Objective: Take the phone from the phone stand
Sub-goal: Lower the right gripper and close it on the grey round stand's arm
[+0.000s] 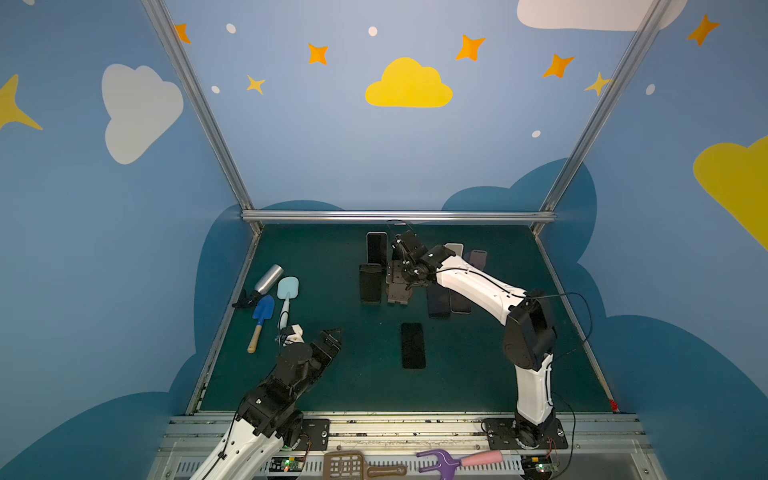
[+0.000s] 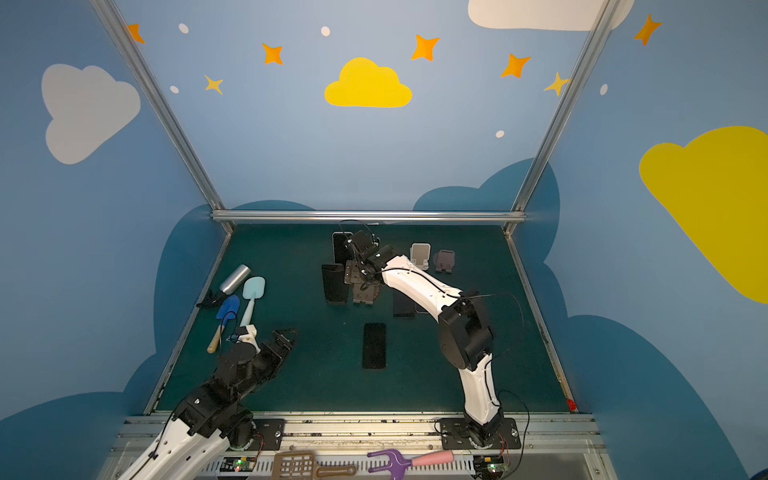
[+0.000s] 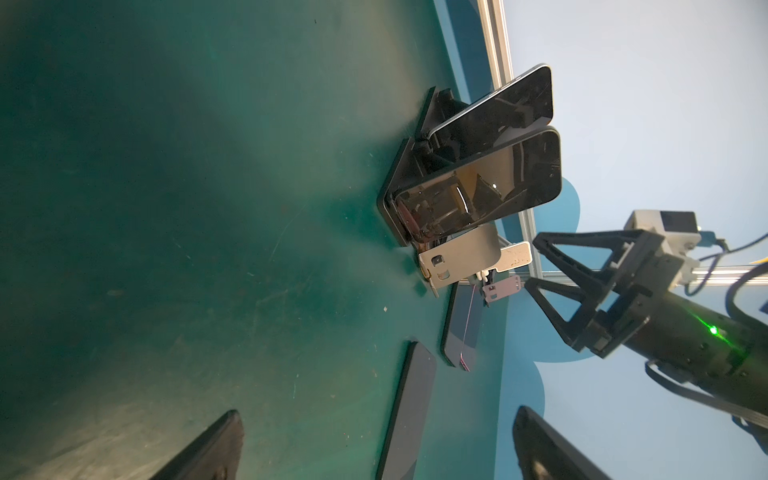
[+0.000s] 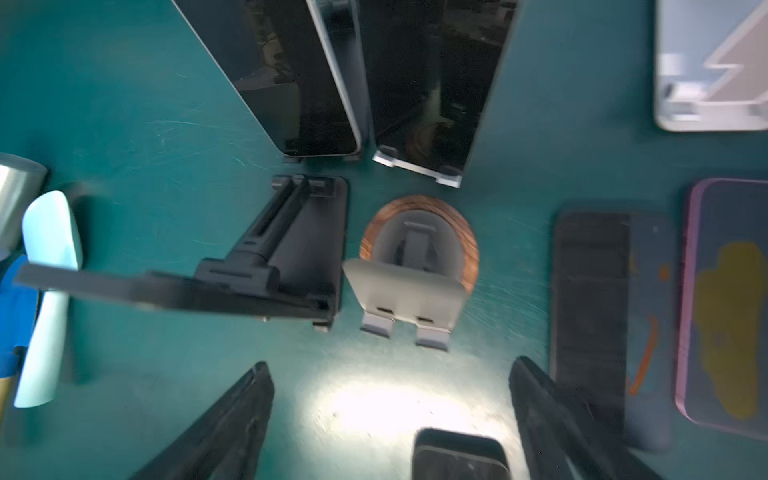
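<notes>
I am looking down on a dark green mat, marked with pale scratches in the wrist views. It is sitting inside a booth whose blue walls are painted with clouds and orange stars, and an aluminium frame is edging the back. Any lettering on the phones is too small or blurred for me to read.

The right gripper is hanging with its jaws spread wide and nothing between them, above an empty grey stand on a round wooden base. Just beyond that, a silver-edged phone is leaning on a black-lipped stand, and a second phone is leaning on a silver-lipped stand. A third phone is leaning on a black stand beside the grey one.

The left gripper is sitting low at front left, fingers apart and gripping nothing.
</notes>
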Controlling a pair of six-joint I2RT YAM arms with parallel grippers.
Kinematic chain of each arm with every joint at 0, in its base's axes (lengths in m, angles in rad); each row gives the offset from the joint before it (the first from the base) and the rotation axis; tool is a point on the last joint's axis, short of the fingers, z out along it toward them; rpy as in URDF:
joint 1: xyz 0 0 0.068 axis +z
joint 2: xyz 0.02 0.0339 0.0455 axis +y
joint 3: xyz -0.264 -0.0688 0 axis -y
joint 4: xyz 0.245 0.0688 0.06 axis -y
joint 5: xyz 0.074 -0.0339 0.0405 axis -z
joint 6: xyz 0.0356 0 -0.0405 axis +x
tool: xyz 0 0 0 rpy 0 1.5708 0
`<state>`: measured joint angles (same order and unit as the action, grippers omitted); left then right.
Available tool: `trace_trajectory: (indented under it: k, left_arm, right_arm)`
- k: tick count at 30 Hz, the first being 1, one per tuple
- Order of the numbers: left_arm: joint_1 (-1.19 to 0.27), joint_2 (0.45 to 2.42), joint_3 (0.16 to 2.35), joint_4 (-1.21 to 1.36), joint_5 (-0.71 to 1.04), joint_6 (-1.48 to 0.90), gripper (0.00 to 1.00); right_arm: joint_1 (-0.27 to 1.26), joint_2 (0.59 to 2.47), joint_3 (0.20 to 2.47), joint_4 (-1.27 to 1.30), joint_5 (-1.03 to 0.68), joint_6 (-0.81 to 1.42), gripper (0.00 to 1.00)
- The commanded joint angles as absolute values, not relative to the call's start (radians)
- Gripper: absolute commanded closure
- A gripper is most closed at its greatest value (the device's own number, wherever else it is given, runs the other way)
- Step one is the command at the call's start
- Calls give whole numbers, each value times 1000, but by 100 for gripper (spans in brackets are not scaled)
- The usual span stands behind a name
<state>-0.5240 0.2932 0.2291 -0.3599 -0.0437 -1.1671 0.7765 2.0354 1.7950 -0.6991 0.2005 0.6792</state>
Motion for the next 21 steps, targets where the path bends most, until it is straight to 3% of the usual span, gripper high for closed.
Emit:
trace_trajectory:
  k: [1,21]
  left_arm:
    - [-525,288,229,-373,-60,-1162,0]
    - [-523,276,207,-361,-72,-1163,0]
  right_arm:
    - [782,2099,1836,-730,197,709,10]
    - [779,2296,1976,-775,298,772,12]
